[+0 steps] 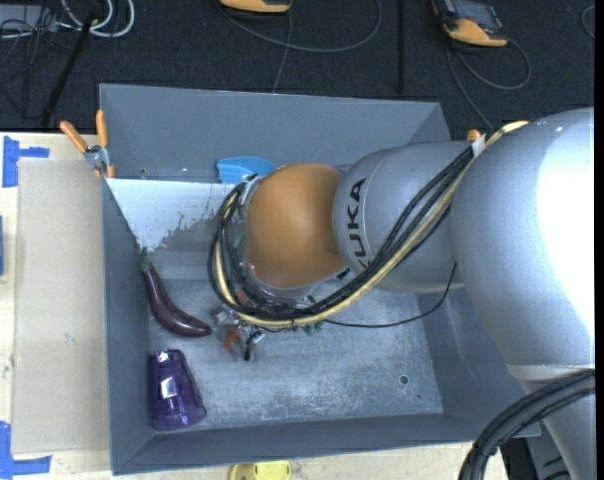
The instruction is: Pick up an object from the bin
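1. Reaching in from the right, the arm (502,228) is being held low over the grey metal bin (282,118). Its wrist is being covered by a rounded orange cover (292,223), and black and yellow cables (222,268) are being carried in loops around that cover.
2. The jaws are being seen as a small dark cluster just below the orange cover, close to the bin's floor and left of its middle (whether they are spread or pressed together cannot be told).
3. A dark purple, aubergine-shaped thing (167,303) is being found nearest the jaws. It is long, slender and curved, and it is lying along the left side of the floor. Its stalk end is being pointed toward the rear wall, while its other end is being hooked rightward, just beside the jaws (contact cannot be judged).
4. A violet see-through cup (172,393) is being seen on its side in the near left corner, in front of the aubergine-shaped thing and apart from the jaws.
5. A blue thing (244,168) is being partly hidden behind the orange cover, up against the rear wall.
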Robot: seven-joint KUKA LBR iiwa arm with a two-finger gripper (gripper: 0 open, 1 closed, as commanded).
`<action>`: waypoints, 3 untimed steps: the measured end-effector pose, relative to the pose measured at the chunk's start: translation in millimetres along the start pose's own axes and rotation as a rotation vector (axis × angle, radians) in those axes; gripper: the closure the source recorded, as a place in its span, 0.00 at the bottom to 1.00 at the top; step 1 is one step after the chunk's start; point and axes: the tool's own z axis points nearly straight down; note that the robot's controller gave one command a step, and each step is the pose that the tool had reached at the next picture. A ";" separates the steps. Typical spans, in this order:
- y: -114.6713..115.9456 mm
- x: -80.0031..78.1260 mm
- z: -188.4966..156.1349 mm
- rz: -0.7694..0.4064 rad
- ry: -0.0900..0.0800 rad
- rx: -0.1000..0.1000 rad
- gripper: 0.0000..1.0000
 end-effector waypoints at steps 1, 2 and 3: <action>0.4 1.0 -17.0 0.012 0.004 -0.001 1.00; -0.1 -0.2 -33.4 0.020 0.000 0.001 1.00; 0.4 0.3 -45.7 0.017 0.002 0.001 1.00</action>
